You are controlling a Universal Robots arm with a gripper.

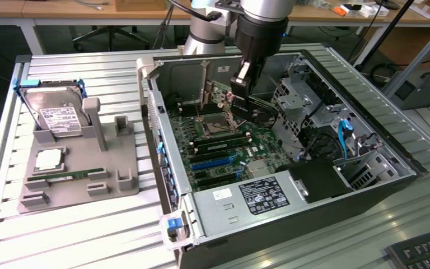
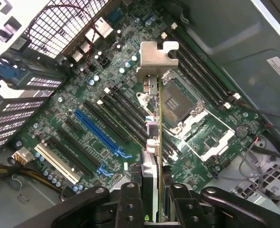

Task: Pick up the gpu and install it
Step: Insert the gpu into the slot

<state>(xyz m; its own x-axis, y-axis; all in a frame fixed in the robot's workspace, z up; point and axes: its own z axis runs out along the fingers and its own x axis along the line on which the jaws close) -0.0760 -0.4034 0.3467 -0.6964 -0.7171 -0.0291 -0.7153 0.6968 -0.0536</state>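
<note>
Robotics lab: slatted metal bench (image 1: 88,67), open computer case (image 1: 312,224), wooden desks (image 1: 51,10), office chair (image 1: 110,33) behind.

gpu (image 2: 157,114) is off the table, clamped between the fingers of the tool (image 2: 155,197), inside the open case (image 1: 159,129). Wrist view has it edge-on: a thin board reading as a narrow slat, with a grey metal bracket and a bent, notched tab at the end away from the fingers. It sits over the motherboard (image 2: 83,99), its edge running between the CPU socket (image 2: 178,102) and the black slots beside it. Can't tell if it touches. Exterior view: a dark card (image 1: 262,110) below the tool, over the board's far half.
</note>
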